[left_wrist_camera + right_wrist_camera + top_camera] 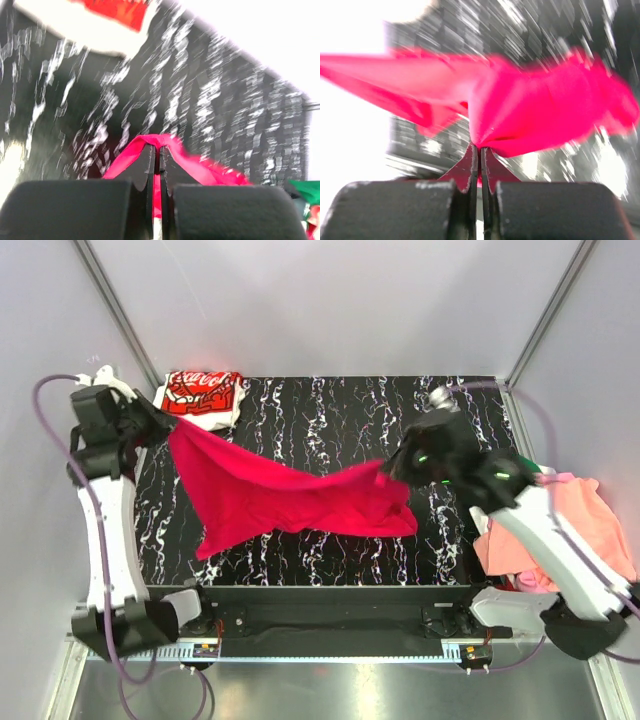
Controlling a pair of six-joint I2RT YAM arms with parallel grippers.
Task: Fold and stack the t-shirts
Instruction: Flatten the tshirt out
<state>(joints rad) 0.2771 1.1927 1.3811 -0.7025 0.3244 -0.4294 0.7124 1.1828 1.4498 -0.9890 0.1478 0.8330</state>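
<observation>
Overhead, 2 close wrist views share crimson t-shirt [290,495].

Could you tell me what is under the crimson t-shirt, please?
The black marbled table shows all round the crimson t-shirt; whatever lies directly beneath the cloth is covered.

The left arm [100,530] and right arm [560,555] are wearing white shells on their long links, with black joint housings and black bases. Purple cables [45,400] are looping alongside. Green lights [424,456] are glowing on the right wrist. The left gripper [158,152] is showing black, wedge-shaped fingers.
</observation>
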